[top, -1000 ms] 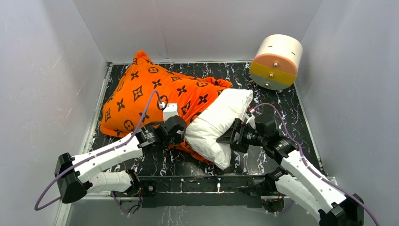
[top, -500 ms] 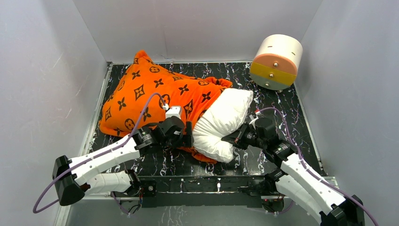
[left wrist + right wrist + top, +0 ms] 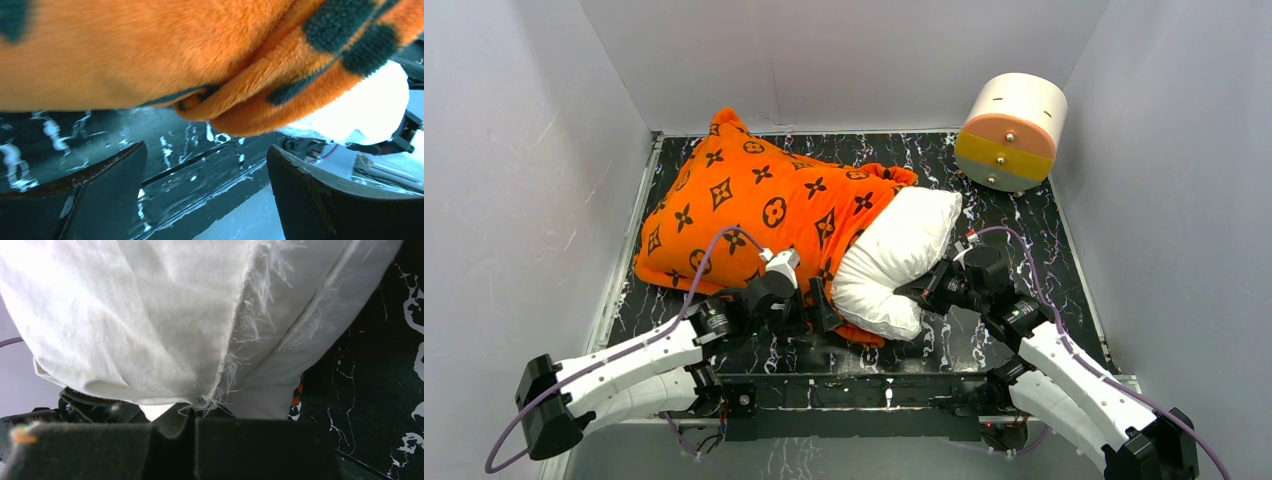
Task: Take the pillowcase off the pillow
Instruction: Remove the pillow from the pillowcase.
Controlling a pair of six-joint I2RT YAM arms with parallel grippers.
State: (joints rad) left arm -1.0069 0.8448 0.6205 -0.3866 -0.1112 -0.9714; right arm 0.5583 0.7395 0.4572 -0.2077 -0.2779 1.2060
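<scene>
Orange plush printed with black flowers and stars, the pillowcase (image 3: 744, 205) spreads over the left half of the bench (image 3: 1044, 260). One corner is pushed up toward the far left corner, and the open mouth faces right, toward the middle. The pillow (image 3: 894, 255) sticks out of that mouth, white and wrinkled. Its exposed end curves round toward the near edge, and the rest is hidden inside the cover.

The left gripper (image 3: 819, 308) lies low by the near edge, just beside the bottom hem of the pillowcase mouth, its jaws spread wide with nothing between them. In the left wrist view the pillowcase (image 3: 240, 107) hangs above and beyond the two black fingers (image 3: 100, 185), apart from both. The black marbled top shows through the gap, and a bulge of pillow (image 3: 370, 110) shows past the hem on the right.

The right gripper (image 3: 921, 292) meets the exposed end of the pillow from the right. In the right wrist view its fingers (image 3: 250, 445) are pressed together, pinching a fold of the white pillow (image 3: 125, 315) beside a frayed seam. A white-and-orange drum (image 3: 1012, 130) sits in the far right corner, well apart.
</scene>
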